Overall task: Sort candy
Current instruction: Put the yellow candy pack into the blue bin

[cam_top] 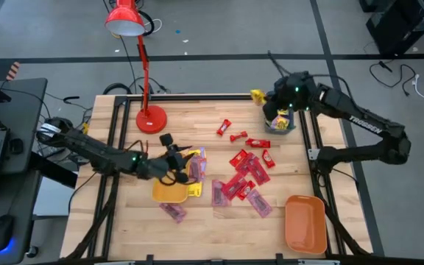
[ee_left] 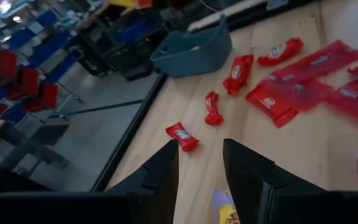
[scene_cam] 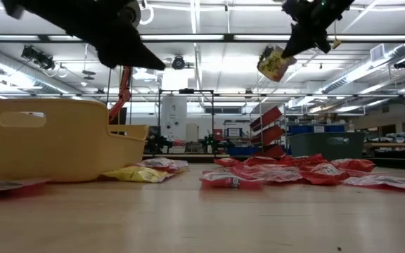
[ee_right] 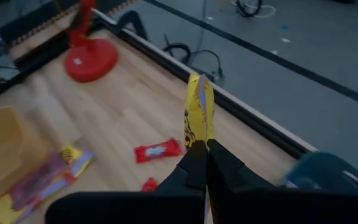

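Red candy (cam_top: pixel 245 173) lies in a loose heap at mid-table, with pinkish-purple packets (cam_top: pixel 258 202) at its near side and yellow packets (cam_top: pixel 194 168) beside a yellow tray (cam_top: pixel 169 193). My left gripper (cam_top: pixel 177 153) hovers open just beyond that tray, pointing toward the small red candy (ee_left: pixel 181 135), with nothing between its fingers (ee_left: pixel 160 171). High over the table's far right corner, next to the teal tray (cam_top: pixel 280 124), my right gripper (ee_right: pixel 202 149) is shut on a yellow candy packet (ee_right: pixel 199 115). My right gripper pinches one end of the yellow packet (ee_right: pixel 197 140) between its two fingertips. The rest of the packet sticks out past the fingers, edge-on in the wrist view. In the low view the packet (scene_cam: pixel 274 63) hangs slanting below the gripper, lifted well clear of the table.
A red desk lamp (cam_top: pixel 150 118) stands at the far left of the table. An orange tray (cam_top: pixel 305 223) sits at the near right corner. The teal tray holds yellow candy. Bare wood lies between the lamp and the red candy.
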Available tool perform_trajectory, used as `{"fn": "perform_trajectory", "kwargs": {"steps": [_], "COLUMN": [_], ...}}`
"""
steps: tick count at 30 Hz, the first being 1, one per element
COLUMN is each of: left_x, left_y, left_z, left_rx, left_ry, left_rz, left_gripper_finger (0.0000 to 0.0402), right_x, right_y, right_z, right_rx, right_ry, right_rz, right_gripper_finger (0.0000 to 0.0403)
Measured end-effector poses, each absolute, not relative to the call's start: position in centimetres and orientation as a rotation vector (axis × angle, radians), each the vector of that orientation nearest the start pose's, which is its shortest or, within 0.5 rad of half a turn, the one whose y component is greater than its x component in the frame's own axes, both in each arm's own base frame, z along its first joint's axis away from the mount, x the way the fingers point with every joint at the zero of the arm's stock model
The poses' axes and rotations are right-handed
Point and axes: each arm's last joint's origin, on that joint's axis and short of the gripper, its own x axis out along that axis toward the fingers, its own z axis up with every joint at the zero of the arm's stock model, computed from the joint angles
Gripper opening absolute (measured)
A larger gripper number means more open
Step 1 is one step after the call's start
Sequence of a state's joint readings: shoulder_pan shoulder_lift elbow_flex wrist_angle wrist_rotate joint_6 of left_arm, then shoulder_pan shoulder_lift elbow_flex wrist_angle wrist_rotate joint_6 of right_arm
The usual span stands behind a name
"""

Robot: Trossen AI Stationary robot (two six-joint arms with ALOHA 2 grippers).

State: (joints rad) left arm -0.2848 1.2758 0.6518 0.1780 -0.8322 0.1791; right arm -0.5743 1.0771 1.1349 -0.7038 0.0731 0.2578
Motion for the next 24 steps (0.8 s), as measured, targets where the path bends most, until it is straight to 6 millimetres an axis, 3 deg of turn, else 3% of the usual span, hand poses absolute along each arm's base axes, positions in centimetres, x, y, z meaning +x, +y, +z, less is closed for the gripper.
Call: {"fn": "perform_trajectory", "kwargs": {"steps": [12,24], "left_x": [26.0,25.1], "left_y": [1.3,6.4], "left_z": [22.3,22.3], "left_rx": [0.396,0.375], "left_ry": [0.505,0.568], "left_rz": [0.547,0.579], "left_gripper_finger": [0.0129,0.0129], "right_x": [14.1,10.5], "right_y": [-16.2,-18.2], "right_z": [32.7,28.5], "right_rx": [0.547,0.815], "right_ry": [0.561,0.551], "right_rz": [-0.759,-0.774], "right_gripper_finger": [0.0000,0.0000]}}
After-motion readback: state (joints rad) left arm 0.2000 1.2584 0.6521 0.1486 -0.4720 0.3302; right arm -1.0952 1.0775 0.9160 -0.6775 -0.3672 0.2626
